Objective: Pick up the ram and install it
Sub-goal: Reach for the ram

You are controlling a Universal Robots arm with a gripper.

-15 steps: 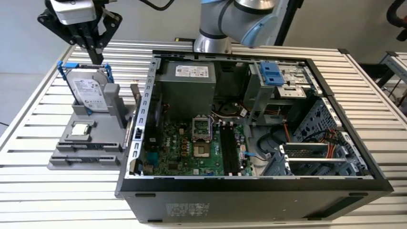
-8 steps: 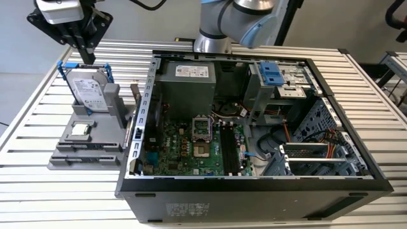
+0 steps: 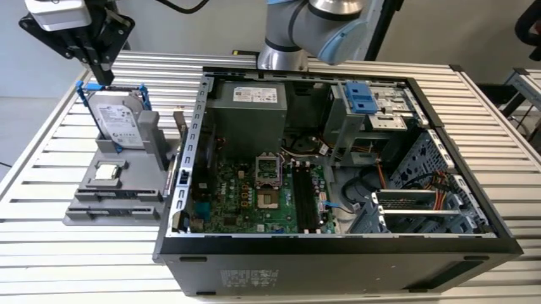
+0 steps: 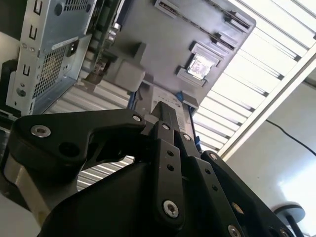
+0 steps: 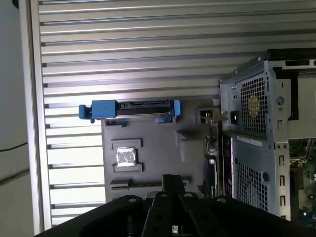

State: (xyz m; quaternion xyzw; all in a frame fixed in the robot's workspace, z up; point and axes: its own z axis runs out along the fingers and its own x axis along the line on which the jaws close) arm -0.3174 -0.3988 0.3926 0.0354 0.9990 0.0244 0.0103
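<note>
A thin, narrow strip that I take for the ram (image 3: 179, 144) stands on edge in a long, narrow holder at the front of the grey fixture (image 3: 127, 174) in the exterior view; in the first wrist view the ram (image 5: 214, 148) lies below the small silver chip. My gripper (image 3: 102, 78) hangs at the exterior view's far left, above the top edge of the hard drive (image 3: 116, 123) in its blue frame. Its fingers look shut with nothing between them in both wrist views (image 4: 170, 109) (image 5: 173, 178). The black motherboard slots (image 3: 305, 193) lie inside the open case.
The open case (image 3: 338, 244) takes up the table's middle and the exterior view's right. On the fixture a small square silver chip (image 3: 106, 172) sits below the hard drive. The arm's base (image 3: 283, 57) stands behind the case. Slatted table surface (image 3: 50, 253) surrounds the fixture.
</note>
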